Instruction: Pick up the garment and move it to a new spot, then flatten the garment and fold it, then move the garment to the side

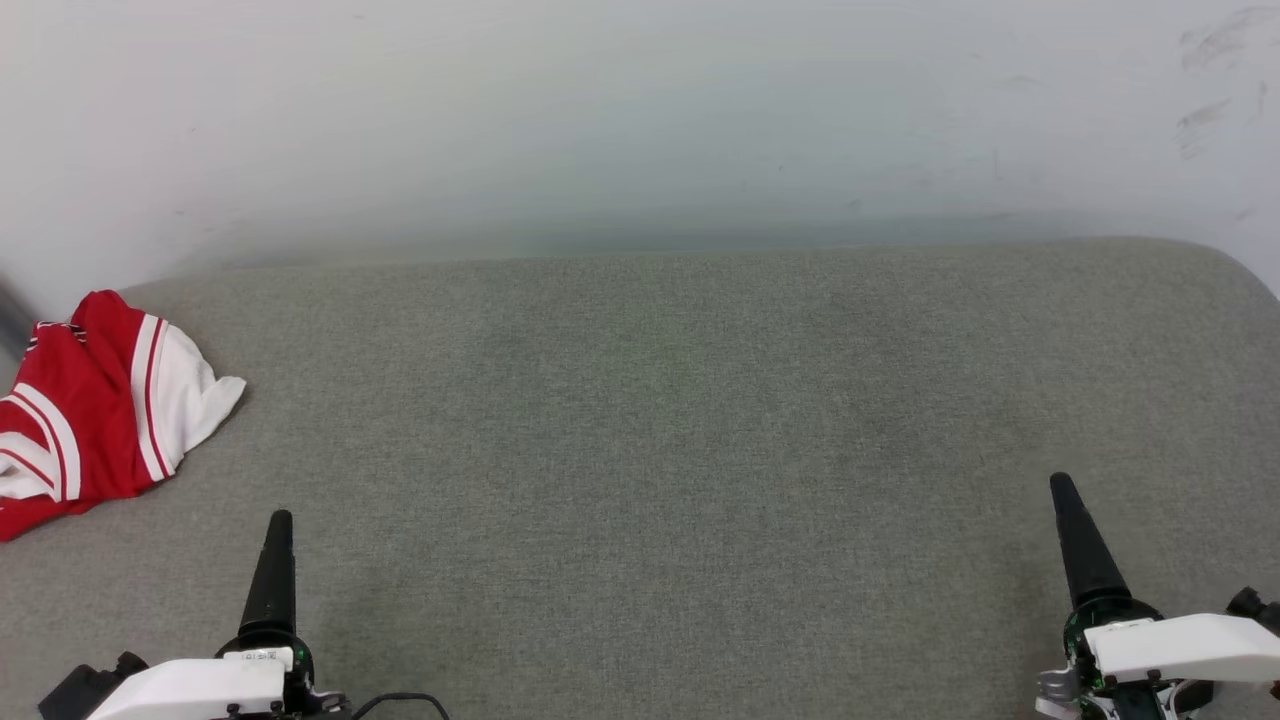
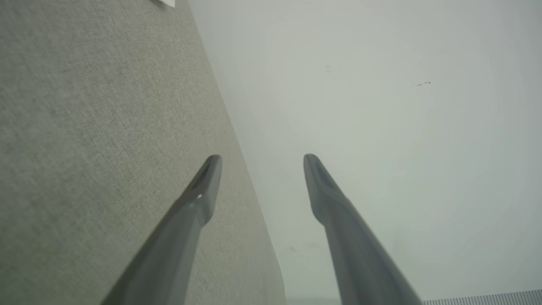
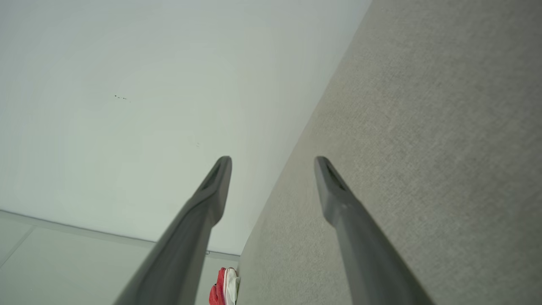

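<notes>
The garment [image 1: 95, 405], a red jersey T-shirt with white sleeves and striped trim, lies crumpled at the far left edge of the grey surface, partly cut off by the head view's edge. A small bit of the garment [image 3: 223, 288] also shows low in the right wrist view. My left gripper [image 1: 279, 520] rests at the lower left, below and right of the shirt, apart from it. In its wrist view the left gripper [image 2: 260, 163] stands open and holds nothing. My right gripper [image 1: 1062, 485] sits at the lower right, far from the shirt; the right gripper [image 3: 271, 165] is open too.
The grey fabric surface [image 1: 650, 450] spreads wide between the two grippers. A pale wall [image 1: 640, 120] rises right behind its back edge. The surface's rounded right corner [image 1: 1240, 265] shows at the upper right.
</notes>
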{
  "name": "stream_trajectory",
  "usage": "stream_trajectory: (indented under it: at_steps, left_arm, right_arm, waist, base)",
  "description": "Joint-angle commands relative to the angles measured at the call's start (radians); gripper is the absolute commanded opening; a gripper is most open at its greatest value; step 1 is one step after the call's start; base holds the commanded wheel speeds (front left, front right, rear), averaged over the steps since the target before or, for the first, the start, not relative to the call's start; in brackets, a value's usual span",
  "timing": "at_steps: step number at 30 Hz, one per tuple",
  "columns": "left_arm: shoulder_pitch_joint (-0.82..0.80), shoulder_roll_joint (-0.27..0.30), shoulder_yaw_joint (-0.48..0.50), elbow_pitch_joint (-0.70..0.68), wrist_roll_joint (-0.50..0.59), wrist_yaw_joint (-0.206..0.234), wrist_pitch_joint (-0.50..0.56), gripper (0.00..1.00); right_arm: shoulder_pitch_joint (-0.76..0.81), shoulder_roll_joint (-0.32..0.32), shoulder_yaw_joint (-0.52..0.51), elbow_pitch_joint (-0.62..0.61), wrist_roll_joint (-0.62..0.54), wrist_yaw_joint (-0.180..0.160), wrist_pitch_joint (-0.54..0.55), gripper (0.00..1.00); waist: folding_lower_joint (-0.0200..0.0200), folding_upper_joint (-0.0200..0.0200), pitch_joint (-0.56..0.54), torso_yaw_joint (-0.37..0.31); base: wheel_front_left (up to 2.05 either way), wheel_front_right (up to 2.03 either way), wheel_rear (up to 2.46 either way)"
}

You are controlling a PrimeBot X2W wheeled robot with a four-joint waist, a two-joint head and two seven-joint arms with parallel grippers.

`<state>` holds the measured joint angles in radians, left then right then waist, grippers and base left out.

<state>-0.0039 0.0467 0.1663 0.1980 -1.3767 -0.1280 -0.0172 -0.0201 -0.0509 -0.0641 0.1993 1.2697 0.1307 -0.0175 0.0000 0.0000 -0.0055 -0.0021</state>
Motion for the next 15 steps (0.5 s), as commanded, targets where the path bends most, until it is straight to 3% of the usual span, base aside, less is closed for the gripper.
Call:
stream_trajectory:
  at_steps: [1, 15]
  left_arm:
    - [-0.005, 0.002, 0.014, -0.029, 0.04, -0.002, -0.012, 1.0]
    - [0.006, 0.003, 0.045, -0.133, 0.277, -0.002, -0.059, 1.0]
  right_arm:
    - [-0.007, 0.0, -0.012, -0.035, -0.054, 0.0, -0.011, 1.0]
    - [-0.008, 0.0, 0.011, -0.168, -0.448, 0.0, -0.058, 1.0]
  waist:
    - [0.0, 0.0, 0.0, 0.0]
    - [0.0, 0.0, 0.001, -0.001]
  base:
    - [0.0, 0.0, 0.0]
    - [0.0, 0.0, 0.0]
